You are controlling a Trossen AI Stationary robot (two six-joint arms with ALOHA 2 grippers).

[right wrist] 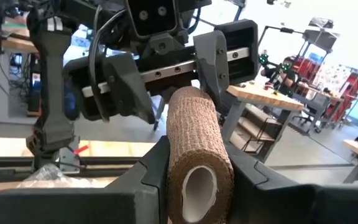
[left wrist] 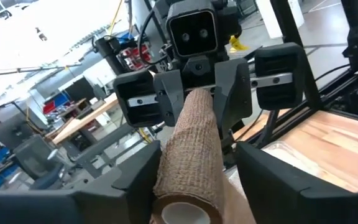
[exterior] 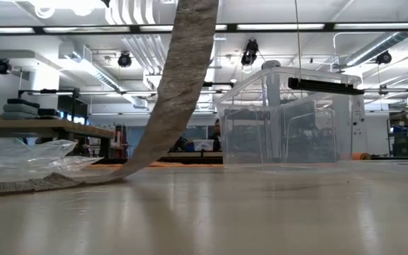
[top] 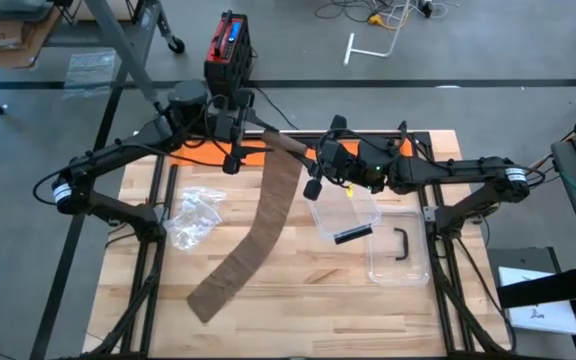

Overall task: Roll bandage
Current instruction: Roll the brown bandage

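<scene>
High view: left tool [top: 236, 150] and right tool [top: 313, 175] face each other above the desk [top: 298, 300]; the brown bandage [top: 258, 230] trails down from between them. Left wrist view: left fingers [left wrist: 272, 180] flank the roll, apparently not touching. Right wrist view: right tool [right wrist: 197, 177] clamps the roll [right wrist: 197, 149].

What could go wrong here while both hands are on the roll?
1. The right hand grips one end of the brown bandage roll; the left hand brackets the other end with gaps showing, so the roll could slip or tilt.
2. The long loose tail trails across the wooden table past the crumpled clear plastic bag and might drag it.
</scene>
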